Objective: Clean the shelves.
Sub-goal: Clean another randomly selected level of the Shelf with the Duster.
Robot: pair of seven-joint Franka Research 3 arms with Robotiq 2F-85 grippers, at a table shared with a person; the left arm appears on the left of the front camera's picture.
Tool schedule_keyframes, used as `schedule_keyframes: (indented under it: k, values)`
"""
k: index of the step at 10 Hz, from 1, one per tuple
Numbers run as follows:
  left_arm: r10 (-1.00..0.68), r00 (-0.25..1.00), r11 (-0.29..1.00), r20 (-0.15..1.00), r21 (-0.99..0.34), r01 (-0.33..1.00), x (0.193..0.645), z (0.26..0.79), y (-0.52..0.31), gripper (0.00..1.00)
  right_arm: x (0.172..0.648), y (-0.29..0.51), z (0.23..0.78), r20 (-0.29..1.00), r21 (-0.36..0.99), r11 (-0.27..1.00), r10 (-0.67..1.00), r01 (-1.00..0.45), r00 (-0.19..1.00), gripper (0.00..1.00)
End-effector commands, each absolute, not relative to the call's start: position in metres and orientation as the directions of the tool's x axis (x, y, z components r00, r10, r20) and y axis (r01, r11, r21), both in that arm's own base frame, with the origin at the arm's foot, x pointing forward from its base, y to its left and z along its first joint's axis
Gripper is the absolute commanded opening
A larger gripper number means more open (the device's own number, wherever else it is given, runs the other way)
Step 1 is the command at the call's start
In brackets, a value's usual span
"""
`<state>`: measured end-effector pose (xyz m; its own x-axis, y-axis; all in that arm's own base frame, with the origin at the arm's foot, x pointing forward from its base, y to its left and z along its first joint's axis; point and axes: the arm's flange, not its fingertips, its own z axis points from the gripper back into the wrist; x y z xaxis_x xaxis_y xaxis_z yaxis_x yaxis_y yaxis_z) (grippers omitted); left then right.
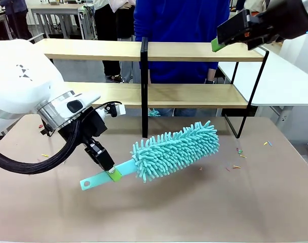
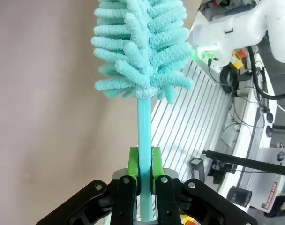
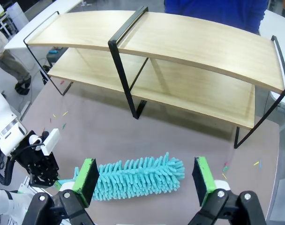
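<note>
Left claw holds the duster above the counter, in front of the shelves.

The left claw is closed tight on the flat turquoise handle of the duster, with its green pads pressing on both sides of the handle. The fluffy head of the duster points to the right and is lifted a little above the brown counter. The right claw is wide open and holds nothing; it is high, near the right end of the upper board. The shelves stand at the far side of the counter, two light-wood boards in a black frame. Small coloured bits lie on the counter near the right leg of the frame. A person in blue stands behind the shelves.
</note>
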<state>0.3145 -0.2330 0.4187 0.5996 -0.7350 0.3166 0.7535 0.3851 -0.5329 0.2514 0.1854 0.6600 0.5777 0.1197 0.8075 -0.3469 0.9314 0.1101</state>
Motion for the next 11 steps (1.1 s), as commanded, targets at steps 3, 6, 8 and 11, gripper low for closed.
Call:
schedule_keyframes:
  k: [3, 6, 8, 11]
  values:
    - [-0.751, 0.561, 0.316, 0.347, -0.557, 0.768, 0.317, 0.434, -0.218, 0.13, 0.252, 0.185, 0.661, 0.808, 0.112, 0.932, 0.116, -0.345, 0.577, 1.00]
    - [-0.665, 0.583, 0.290, 0.467, -0.557, 0.778, 0.273, 0.472, -0.081, 0.13, 0.252, 0.185, 0.661, 0.808, 0.112, 0.932, 0.116, -0.345, 0.577, 1.00]
    - [-0.591, 0.629, 0.304, 0.505, -0.582, 0.754, 0.233, 0.477, 0.005, 0.13, 0.252, 0.185, 0.661, 0.808, 0.112, 0.932, 0.116, -0.345, 0.577, 1.00]
    - [-0.269, 0.662, 0.307, 0.699, -0.590, 0.747, 0.157, 0.503, 0.130, 0.13, 0.252, 0.185, 0.661, 0.808, 0.112, 0.932, 0.116, -0.345, 0.577, 1.00]
